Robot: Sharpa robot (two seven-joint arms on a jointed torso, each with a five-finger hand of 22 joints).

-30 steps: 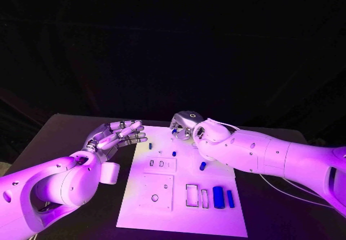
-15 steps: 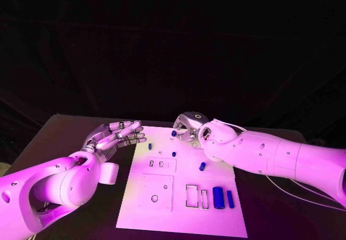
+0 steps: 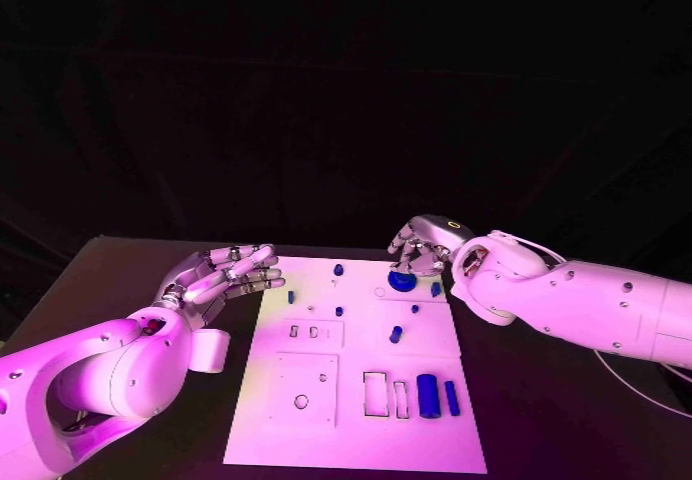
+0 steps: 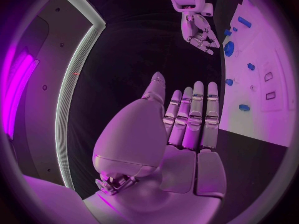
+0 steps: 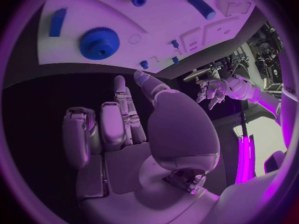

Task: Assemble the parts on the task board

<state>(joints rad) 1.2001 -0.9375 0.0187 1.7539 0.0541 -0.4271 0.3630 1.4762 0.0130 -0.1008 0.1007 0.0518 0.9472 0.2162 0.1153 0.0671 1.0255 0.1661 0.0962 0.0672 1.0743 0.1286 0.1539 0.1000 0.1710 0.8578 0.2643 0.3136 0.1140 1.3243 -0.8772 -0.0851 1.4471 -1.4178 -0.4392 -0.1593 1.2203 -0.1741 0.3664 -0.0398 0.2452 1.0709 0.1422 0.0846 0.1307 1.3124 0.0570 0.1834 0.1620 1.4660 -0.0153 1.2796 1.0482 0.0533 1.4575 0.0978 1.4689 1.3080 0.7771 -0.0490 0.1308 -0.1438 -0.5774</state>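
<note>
The white task board (image 3: 325, 400) lies in the middle of the table. A blue gear (image 3: 401, 281) sits on it near its far right corner, also seen in the right wrist view (image 5: 99, 43). My right hand (image 3: 427, 241) hovers just beyond the gear with fingers apart and nothing in them, as the right wrist view (image 5: 124, 124) confirms. My left hand (image 3: 225, 274) is held at the board's far left edge, palm sideways, thumb uppermost, fingers straight and empty (image 4: 187, 122). A small blue peg (image 3: 339, 269) stands near the far edge. Two blue cylinders (image 3: 428, 389) lie by the near right slots.
Several small blue pieces (image 3: 394, 334) dot the board's middle, and a blue bar (image 3: 437, 289) lies beside the gear. Rectangular recesses (image 3: 375, 392) and a round hole (image 3: 300, 401) mark the near half. Dark table (image 3: 116, 280) surrounds the board.
The whole picture has shifted. My right hand has risen and moved to the right along the far edge of the board, uncovering the blue gear. The left hand holds its pose.
</note>
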